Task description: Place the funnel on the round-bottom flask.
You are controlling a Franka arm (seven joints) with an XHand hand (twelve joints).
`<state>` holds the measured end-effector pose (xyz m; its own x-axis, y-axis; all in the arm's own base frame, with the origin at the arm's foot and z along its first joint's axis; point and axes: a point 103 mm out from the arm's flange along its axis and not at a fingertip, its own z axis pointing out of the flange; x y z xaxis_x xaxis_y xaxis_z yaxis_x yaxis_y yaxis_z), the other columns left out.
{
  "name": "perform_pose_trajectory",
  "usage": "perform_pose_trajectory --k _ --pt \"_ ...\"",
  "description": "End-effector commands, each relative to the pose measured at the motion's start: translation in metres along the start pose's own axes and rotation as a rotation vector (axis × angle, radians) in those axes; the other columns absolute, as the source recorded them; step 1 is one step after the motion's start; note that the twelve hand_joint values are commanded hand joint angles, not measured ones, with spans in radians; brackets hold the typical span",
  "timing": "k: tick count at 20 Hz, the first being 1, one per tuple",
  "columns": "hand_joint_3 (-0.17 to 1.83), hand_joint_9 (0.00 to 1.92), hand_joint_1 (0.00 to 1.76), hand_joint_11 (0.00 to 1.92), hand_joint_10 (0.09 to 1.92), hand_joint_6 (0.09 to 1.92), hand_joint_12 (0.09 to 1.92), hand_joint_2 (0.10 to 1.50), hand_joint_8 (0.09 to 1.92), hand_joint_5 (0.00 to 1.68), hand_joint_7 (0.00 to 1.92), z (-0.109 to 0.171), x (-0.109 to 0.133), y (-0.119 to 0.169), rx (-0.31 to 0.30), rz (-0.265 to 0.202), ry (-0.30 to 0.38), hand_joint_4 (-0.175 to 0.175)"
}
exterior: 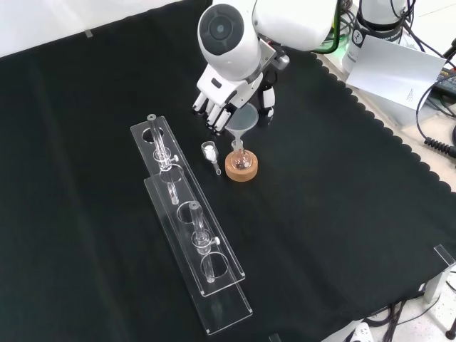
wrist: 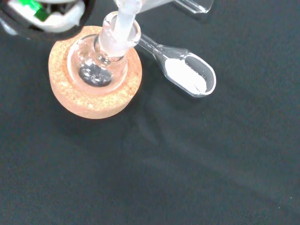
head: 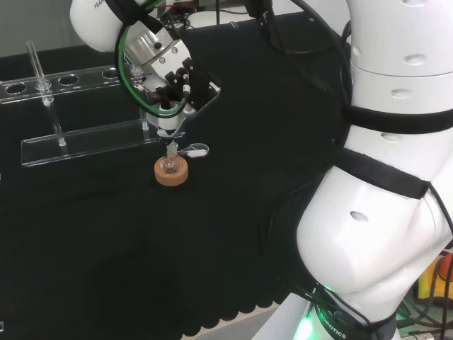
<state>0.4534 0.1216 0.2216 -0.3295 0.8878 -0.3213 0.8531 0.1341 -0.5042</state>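
The black and white hand (exterior: 229, 100) hung from the view's top in the front view, just above the small clear glass round-bottom flask (exterior: 240, 160), its fingers (exterior: 214, 114) curled round the rim of the clear cone-shaped funnel (exterior: 242, 120). The funnel's stem stood in the flask's neck, as the wrist view showed. The flask sat upright in a rough round cork ring (wrist: 93, 79) on the black cloth worktop (exterior: 342, 214). A clear glass scoop (wrist: 187, 75) holding white powder lay just beside the ring.
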Motion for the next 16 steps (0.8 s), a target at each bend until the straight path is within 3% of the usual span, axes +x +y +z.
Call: perform_pose_trajectory --k 1,16 --pt "0.67 0.83 0.88 0.35 0.71 0.86 1.33 0.64 0.79 0.56 0.45 0.003 0.003 0.001 0.003 -0.003 0.011 -0.036" --pt "0.67 0.83 0.88 0.36 0.71 0.86 1.33 0.64 0.79 0.55 0.43 -0.002 0.019 -0.003 -0.006 -0.02 0.004 -0.039"
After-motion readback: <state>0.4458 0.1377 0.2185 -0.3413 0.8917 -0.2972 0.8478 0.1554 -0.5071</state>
